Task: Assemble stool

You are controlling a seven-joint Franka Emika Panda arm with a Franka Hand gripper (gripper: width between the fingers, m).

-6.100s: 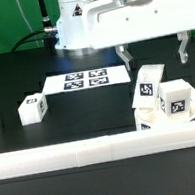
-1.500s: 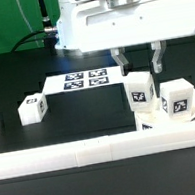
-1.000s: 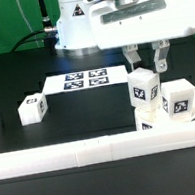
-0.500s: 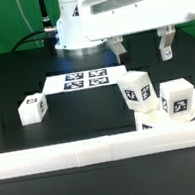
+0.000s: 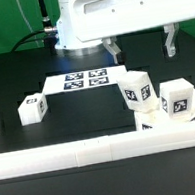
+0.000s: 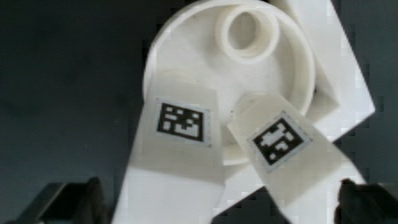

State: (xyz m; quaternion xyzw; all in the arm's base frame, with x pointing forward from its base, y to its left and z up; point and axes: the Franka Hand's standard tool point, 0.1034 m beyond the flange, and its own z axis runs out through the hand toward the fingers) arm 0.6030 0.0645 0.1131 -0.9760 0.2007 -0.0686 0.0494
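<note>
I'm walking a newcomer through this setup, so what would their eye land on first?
The open pincer hangs above a tagged white stool leg that stands beside a second leg at the exterior view's right, behind the long white rail. The marker board lies mid-table, with a lone leg off to the exterior view's left.

Marker board [image 5: 86, 80] flat on black table [image 5: 16, 75]; long white rail [image 5: 93, 150] across foreground.
</note>
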